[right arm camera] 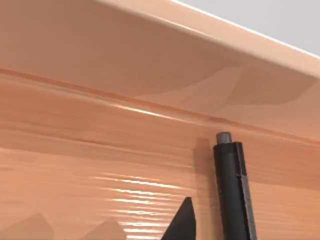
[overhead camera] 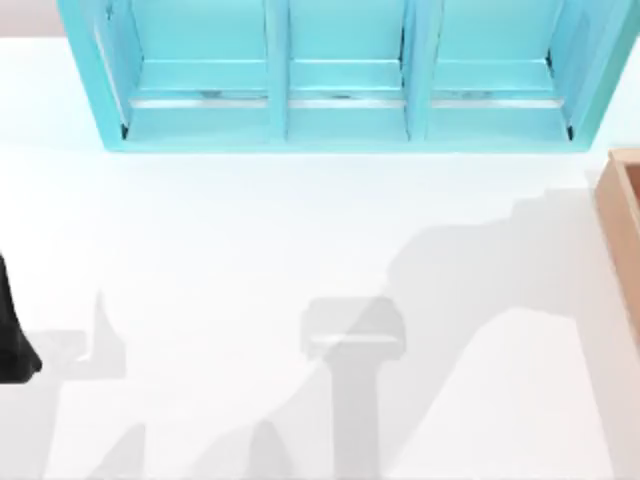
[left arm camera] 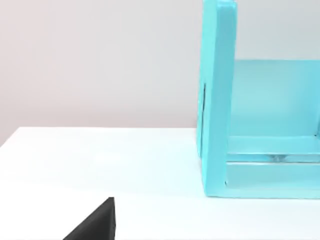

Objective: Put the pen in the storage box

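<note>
- Pen [right arm camera: 231,190]: slim black cylinder with a matte finish and a small grey stub at its end. In the right wrist view it sits at the lower right of the frame, upright in the picture, over the wooden floor of the box. A pale strip runs along its right edge; text not legible.
- Box [right arm camera: 125,165]: tan wood with a glossy, streaked grain and thick plain walls. In the right wrist view its floor and one inner wall span the frame, with the rim crossing the upper part. In the top view its corner [overhead camera: 622,215] lies at the right edge of the frame, mid-height.
- Right gripper: one black pointed finger [right arm camera: 181,222] shows at the bottom centre of the right wrist view, just beside the pen. Whether it touches the pen cannot be told, and the grip cannot be told.
- Left arm: a black part [overhead camera: 12,335] sits at the left edge of the top view, lower half. A black wedge [left arm camera: 95,224] shows at the bottom left of the left wrist view; how far its fingers are spread cannot be told.
- Shelf [overhead camera: 345,75]: light-blue, smooth, three compartments divided by upright panels, across the top of the top view. Small dark marks lie on the compartment floors, unidentifiable.
- Table [overhead camera: 250,250]: plain white, smooth, crossed by grey shadows in the lower half of the top view.
</note>
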Motion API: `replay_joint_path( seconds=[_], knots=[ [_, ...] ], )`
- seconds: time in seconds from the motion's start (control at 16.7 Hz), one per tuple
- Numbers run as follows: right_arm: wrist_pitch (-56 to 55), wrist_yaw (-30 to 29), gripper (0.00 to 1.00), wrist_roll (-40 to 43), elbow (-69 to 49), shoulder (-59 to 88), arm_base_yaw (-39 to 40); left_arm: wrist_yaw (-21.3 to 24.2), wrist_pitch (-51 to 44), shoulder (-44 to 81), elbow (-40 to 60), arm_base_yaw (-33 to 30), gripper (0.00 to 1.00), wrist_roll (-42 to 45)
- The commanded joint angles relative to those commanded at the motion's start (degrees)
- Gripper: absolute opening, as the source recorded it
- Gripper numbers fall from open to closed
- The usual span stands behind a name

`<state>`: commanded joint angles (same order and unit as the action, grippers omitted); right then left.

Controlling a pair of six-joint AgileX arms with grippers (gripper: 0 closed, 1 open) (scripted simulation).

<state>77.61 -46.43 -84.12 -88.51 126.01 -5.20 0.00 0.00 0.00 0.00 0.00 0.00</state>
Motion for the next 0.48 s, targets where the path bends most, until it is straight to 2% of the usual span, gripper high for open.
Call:
replay_joint_path(
  seconds=[0.12, 0.48],
  knots=[
    [0.0, 0.0, 0.98, 0.0, 0.0, 0.0, 0.0, 0.0, 0.0, 0.0, 0.0, 0.0, 1.0, 0.0],
    [0.0, 0.0, 1.0, 0.0, 0.0, 0.0, 0.0, 0.0, 0.0, 0.0, 0.0, 0.0, 1.0, 0.0]
  ],
)
